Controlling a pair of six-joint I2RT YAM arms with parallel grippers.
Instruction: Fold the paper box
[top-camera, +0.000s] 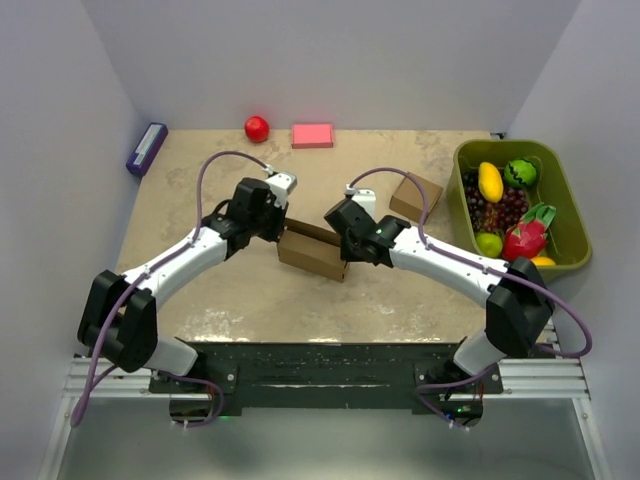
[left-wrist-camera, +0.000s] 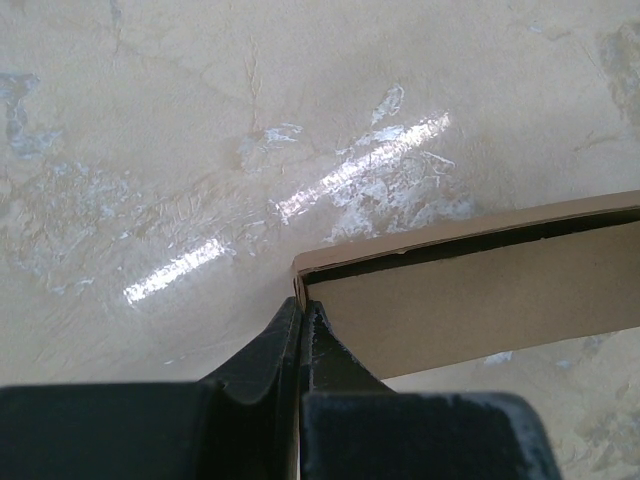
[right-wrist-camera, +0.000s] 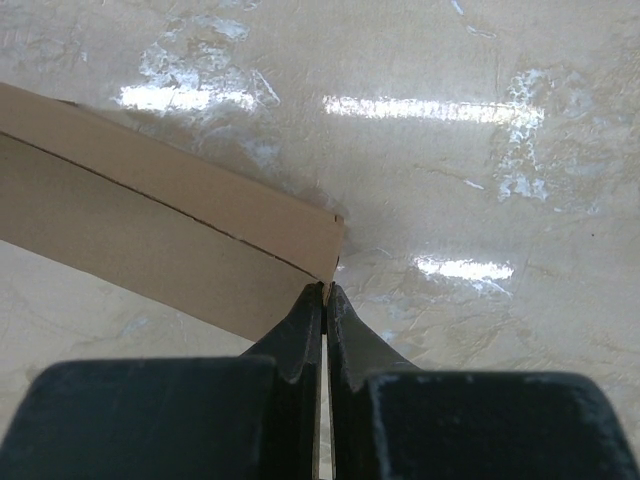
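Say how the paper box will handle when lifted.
The paper box looks hollow and thin-walled, so probably light. Pinched only at its end edges by the left pincer and right pincer, it may flex. Flat-sided, it should not roll.
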